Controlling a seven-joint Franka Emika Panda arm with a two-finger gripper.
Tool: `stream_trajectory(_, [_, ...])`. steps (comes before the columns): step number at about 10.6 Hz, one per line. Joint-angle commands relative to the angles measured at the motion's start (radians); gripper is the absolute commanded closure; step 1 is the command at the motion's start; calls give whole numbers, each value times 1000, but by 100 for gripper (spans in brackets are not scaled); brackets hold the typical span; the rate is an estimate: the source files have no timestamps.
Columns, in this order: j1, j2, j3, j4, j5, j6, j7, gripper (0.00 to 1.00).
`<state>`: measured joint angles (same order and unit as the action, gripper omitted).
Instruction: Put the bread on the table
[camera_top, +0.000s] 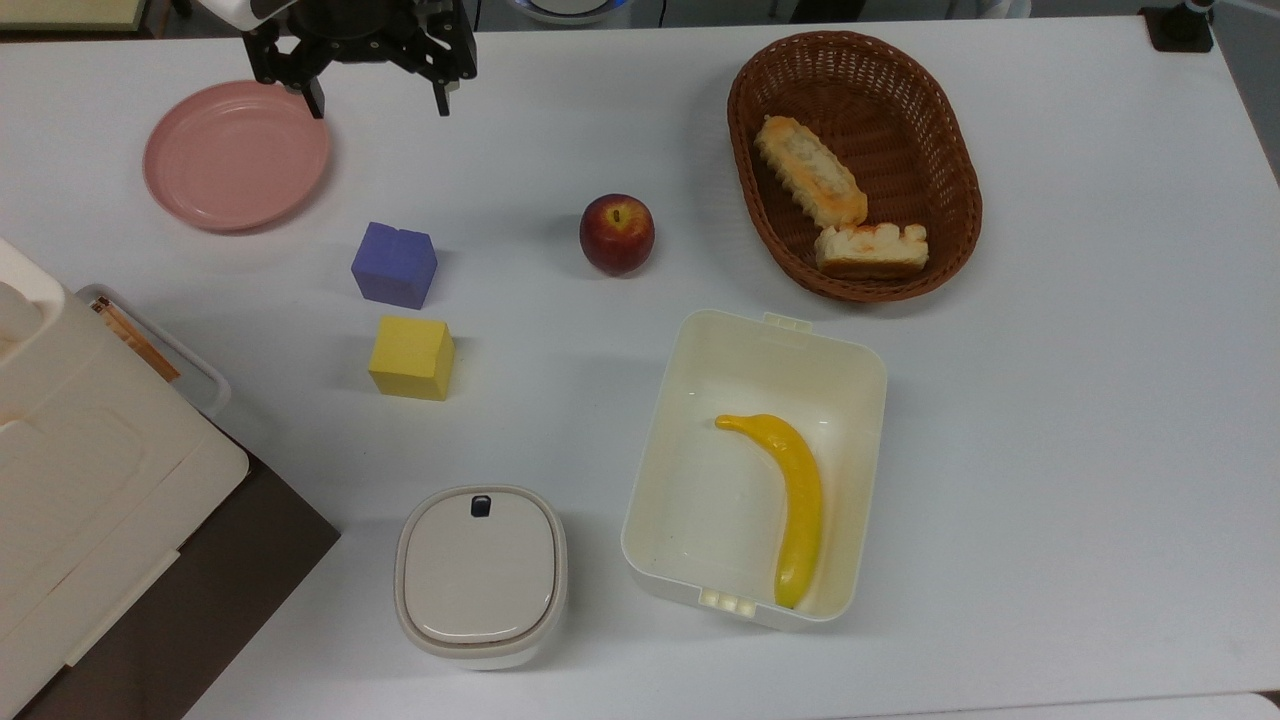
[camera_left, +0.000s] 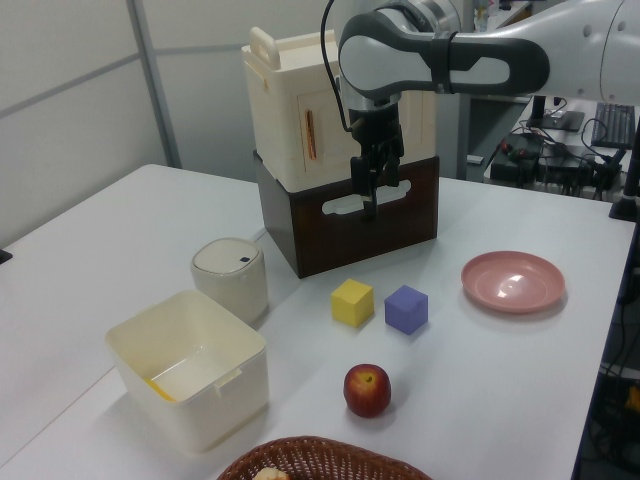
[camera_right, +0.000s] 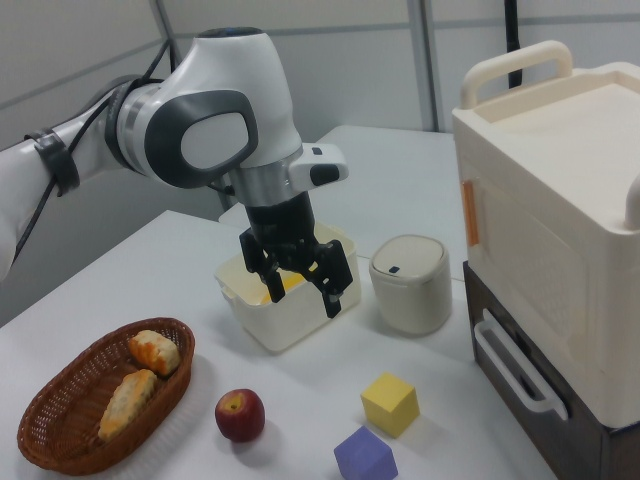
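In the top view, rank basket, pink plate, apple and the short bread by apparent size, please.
Largest to smallest:
1. basket
2. pink plate
3. short bread and apple: too alike to rank; the bread looks longer, the apple rounder.

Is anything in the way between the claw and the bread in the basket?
Nothing visible blocks it. The claw hangs open above the table near the pink plate; the bread lies uncovered in the basket beside a longer loaf.

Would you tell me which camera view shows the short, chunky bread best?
The top view: the bread lies fully visible at the basket's near edge. The right view shows it smaller; the left view catches a cropped sliver.
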<state>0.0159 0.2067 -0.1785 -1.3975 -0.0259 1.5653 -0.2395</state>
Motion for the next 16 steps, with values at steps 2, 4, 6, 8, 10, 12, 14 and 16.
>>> stream_trajectory(2, [1,-29,-4,-15,6,12,-14,0])
stream_trajectory(4, [2,-27,-1,-17,7,12,-11,0])
stream_trajectory(6, [1,-29,-2,-18,7,15,-12,0])
stream_trajectory(8, [2,-27,1,-20,9,15,-12,0])
stream_trajectory(10, [6,-27,4,-23,7,9,-14,0])
stream_trajectory(12, [6,-27,4,-23,7,4,-27,0])
stream_trajectory(14, [7,-27,4,-23,7,4,-30,0])
stream_trajectory(16, [7,-27,2,-23,7,-4,-32,0])
